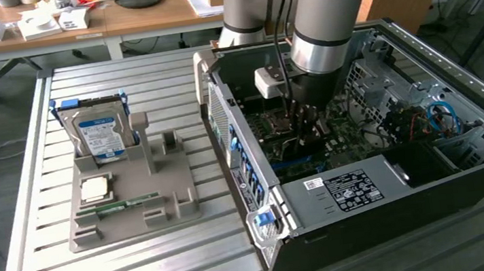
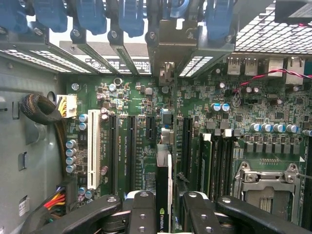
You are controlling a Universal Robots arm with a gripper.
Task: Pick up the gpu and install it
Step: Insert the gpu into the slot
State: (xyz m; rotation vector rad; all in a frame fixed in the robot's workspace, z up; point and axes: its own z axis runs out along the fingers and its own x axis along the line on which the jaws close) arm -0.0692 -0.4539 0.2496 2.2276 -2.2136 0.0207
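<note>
We see the tool (image 2: 165, 212) closed on the gpu (image 2: 164, 185), its black fingers (image 2: 141, 214) pinching the card's upper edge from both sides. The card stands on edge, reaching down toward the expansion slots (image 2: 130, 146) of the green motherboard (image 2: 234, 117), with its metal end bracket (image 2: 167, 73) near the case's rear openings. In the exterior view the arm (image 1: 322, 37) reaches down into the open computer case (image 1: 366, 183) lying on the slatted table (image 1: 147, 262). Well apart, toward the exterior view's left, a grey holder (image 1: 133, 216) carries a blue-labelled hard drive (image 1: 100, 134).

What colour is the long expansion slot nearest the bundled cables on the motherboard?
White, unlike the black slots beside it. The slot shows best in the wrist view.
</note>
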